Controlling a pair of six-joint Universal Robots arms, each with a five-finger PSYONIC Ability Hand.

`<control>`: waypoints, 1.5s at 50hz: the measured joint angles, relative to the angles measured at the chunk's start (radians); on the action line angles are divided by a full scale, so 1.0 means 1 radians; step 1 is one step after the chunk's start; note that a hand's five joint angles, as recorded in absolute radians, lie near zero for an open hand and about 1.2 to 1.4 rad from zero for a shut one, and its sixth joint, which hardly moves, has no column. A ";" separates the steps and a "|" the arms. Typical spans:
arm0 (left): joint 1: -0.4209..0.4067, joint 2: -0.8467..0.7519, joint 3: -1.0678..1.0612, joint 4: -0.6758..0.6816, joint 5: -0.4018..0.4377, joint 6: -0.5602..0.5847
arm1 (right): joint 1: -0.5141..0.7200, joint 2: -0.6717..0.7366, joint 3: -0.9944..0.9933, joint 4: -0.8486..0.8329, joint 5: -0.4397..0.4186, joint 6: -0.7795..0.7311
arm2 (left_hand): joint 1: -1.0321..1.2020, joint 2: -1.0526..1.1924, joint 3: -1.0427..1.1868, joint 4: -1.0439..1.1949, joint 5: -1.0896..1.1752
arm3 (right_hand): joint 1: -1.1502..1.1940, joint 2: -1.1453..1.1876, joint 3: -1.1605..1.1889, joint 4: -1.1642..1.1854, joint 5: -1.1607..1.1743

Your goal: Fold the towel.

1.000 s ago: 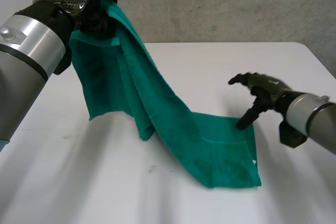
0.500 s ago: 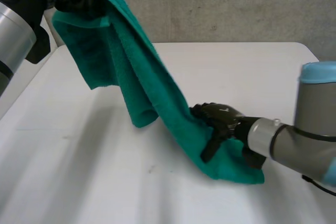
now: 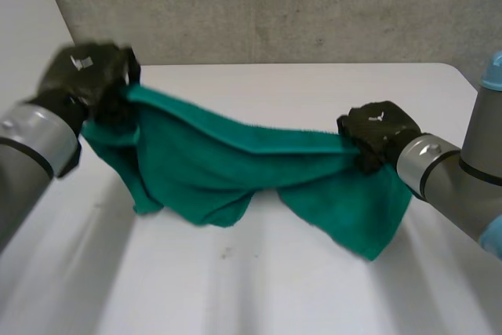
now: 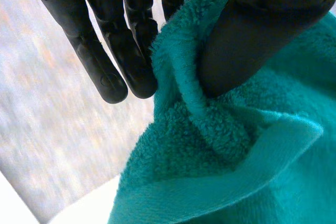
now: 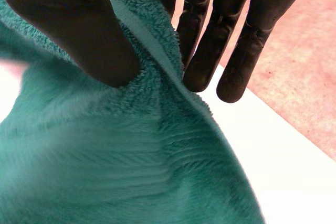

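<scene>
Green towel (image 3: 227, 166) (slung over white table (image 3: 314, 88)), its ends clamped in fingers of left hand (image 3: 85, 76), right hand (image 3: 378, 132)

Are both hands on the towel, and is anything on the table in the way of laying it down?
Nothing visible is in the way. The left hand and the right hand each pinch the towel at opposite ends, with nothing between. The table beneath it shows no other thing.

No word or number can be read anywhere, and only a small white mark is seen on the back of the left hand (image 3: 85, 71) and another on the back of the right hand (image 3: 378, 126), both too small to be made out.
</scene>
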 measured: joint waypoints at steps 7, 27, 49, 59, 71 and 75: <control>0.007 -0.132 -0.023 0.000 0.000 0.045 | 0.005 -0.003 -0.002 0.092 0.014 -0.188 | 0.000 0.000 0.000 0.000 0.000 | 0.000 0.000 0.000 0.000 0.000; -0.005 -0.295 0.546 0.504 -0.095 0.094 | 0.006 -0.016 -0.367 -0.590 0.242 -0.226 | 0.000 0.005 0.000 0.000 0.000 | 0.000 0.000 0.008 0.003 0.000; 0.004 -0.248 -0.154 0.514 -0.062 0.046 | 0.003 0.018 0.187 -0.471 0.201 -0.182 | 0.000 0.006 0.000 0.000 0.000 | 0.000 0.000 0.008 0.003 0.016; 0.007 -0.242 -0.253 0.514 -0.047 0.046 | -0.008 0.131 0.220 -0.363 0.199 -0.090 | 0.000 0.006 0.000 0.000 0.000 | -0.465 -0.586 -0.588 -0.603 -0.548; 0.012 -0.185 -0.292 0.507 -0.048 0.044 | -0.102 0.050 0.203 -0.323 0.156 0.041 | 0.000 0.006 0.000 0.000 0.000 | -0.552 -0.700 -0.705 -0.722 -0.673; 0.014 -0.180 -0.298 0.507 -0.048 0.044 | -0.162 0.048 0.181 -0.289 0.092 0.047 | 0.000 0.006 0.000 0.000 0.000 | -0.552 -0.700 -0.705 -0.722 -0.672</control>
